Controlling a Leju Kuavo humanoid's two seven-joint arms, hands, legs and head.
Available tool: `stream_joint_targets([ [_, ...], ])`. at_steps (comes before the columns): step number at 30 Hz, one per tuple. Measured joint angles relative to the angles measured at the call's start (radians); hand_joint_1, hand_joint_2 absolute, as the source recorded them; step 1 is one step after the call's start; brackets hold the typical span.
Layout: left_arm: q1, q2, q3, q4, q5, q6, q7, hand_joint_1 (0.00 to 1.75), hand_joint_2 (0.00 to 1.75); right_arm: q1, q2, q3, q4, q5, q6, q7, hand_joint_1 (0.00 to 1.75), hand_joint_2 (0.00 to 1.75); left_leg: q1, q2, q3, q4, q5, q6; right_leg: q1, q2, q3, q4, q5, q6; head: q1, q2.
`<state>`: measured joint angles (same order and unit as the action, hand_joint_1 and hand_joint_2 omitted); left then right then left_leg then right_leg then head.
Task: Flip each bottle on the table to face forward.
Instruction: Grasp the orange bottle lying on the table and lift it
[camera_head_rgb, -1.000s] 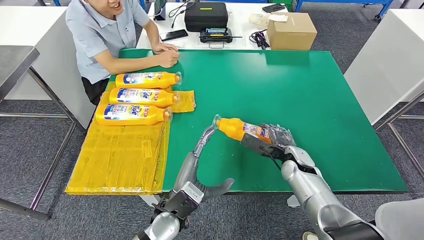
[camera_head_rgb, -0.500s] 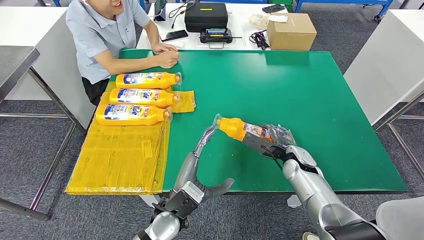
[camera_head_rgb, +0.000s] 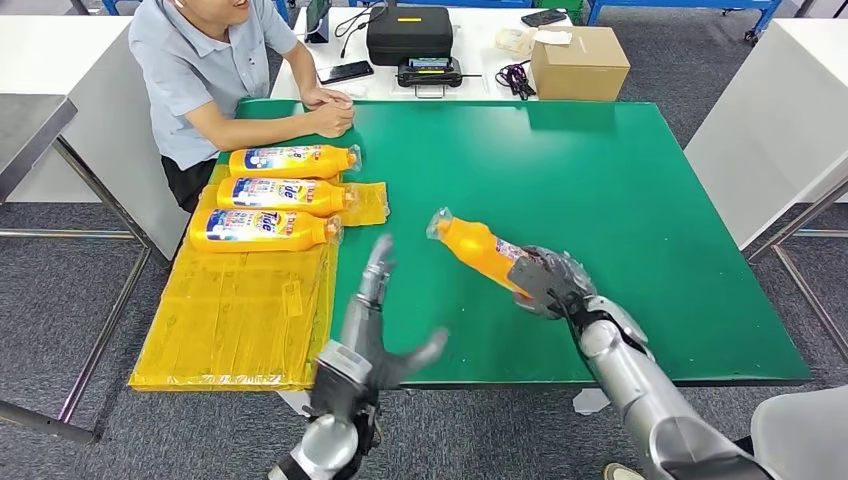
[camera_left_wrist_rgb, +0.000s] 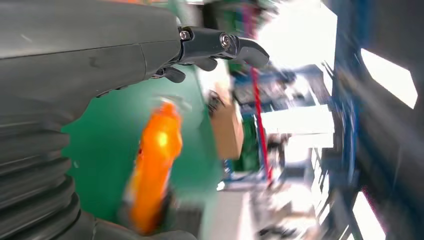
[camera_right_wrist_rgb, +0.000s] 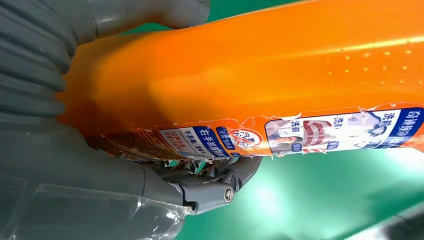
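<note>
Right hand (camera_head_rgb: 548, 283) gripping orange bottle (camera_head_rgb: 480, 252), raised

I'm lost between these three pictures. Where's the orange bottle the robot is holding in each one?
Head view: orange bottle right of center, gripped at its base by the right robot hand.
Left wrist view: blurred orange streak, low and left of center.
Right wrist view: close up, upper half.
Shared landmark: the green table.

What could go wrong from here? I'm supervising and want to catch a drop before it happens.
The right hand grips the orange bottle only at its base, the capped end tilted up above the green table; it might slip or swing. The left hand is open and apart from it, so nothing supports that end.
</note>
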<state>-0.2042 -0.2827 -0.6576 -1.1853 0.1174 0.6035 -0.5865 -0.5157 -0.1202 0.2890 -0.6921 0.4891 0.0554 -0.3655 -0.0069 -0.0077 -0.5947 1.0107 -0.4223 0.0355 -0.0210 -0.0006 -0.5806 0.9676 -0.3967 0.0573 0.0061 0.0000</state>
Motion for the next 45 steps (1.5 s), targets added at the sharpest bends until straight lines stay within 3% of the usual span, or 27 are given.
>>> stream_joint_targets([
  [5,-0.001,-0.013,0.033,0.007,0.346,-0.034,-0.033,0.0,1.75,0.111,0.023,-0.002,-0.208,-0.214,0.062,0.008,1.75,1.75,0.001,-0.001,-0.006,0.0,0.001,0.0,0.0,0.0,-0.006,0.001,0.0,0.0,-0.001,0.0],
  [10,0.007,-0.008,0.036,-0.007,0.491,-0.109,0.027,0.0,1.75,0.149,0.033,0.007,-0.33,-0.322,0.096,0.009,1.75,1.75,0.0,-0.002,-0.011,0.0,0.001,0.0,0.0,0.0,-0.009,0.001,0.0,0.0,0.0,0.0],
  [17,0.009,0.0,0.043,-0.024,0.544,-0.126,0.047,0.0,1.75,0.16,0.04,0.025,-0.409,-0.385,0.118,-0.01,1.75,1.75,-0.001,-0.003,-0.015,0.0,0.001,0.0,-0.001,-0.001,-0.013,0.001,0.0,0.0,0.0,0.0],
  [22,0.009,0.009,0.046,-0.025,0.626,-0.288,0.119,0.0,1.75,0.154,0.059,0.071,-0.429,-0.425,0.166,-0.008,1.75,1.75,0.0,-0.002,-0.015,0.0,0.001,0.0,0.0,-0.001,-0.014,0.001,0.0,0.0,0.0,0.0],
  [24,0.009,0.013,0.046,-0.025,0.629,-0.312,0.124,0.0,1.75,0.15,0.065,0.091,-0.429,-0.426,0.167,-0.007,1.75,1.75,0.0,-0.002,-0.015,0.0,0.001,0.0,0.0,-0.001,-0.014,0.001,0.0,0.0,-0.001,0.0],
  [33,-0.006,0.02,0.046,-0.009,0.582,-0.293,0.111,0.0,1.75,0.136,0.07,0.158,-0.416,-0.423,0.192,-0.01,1.75,1.75,0.0,-0.003,-0.016,0.0,0.001,0.0,-0.001,-0.001,-0.014,0.001,0.0,0.0,0.0,0.0],
  [45,-0.016,0.02,0.066,0.021,0.63,-0.348,0.13,0.0,1.75,0.105,0.075,0.226,-0.375,-0.427,0.215,-0.014,1.75,1.75,0.0,-0.002,-0.016,0.0,0.001,0.0,0.0,-0.001,-0.014,0.001,0.0,0.0,0.0,0.0],
])
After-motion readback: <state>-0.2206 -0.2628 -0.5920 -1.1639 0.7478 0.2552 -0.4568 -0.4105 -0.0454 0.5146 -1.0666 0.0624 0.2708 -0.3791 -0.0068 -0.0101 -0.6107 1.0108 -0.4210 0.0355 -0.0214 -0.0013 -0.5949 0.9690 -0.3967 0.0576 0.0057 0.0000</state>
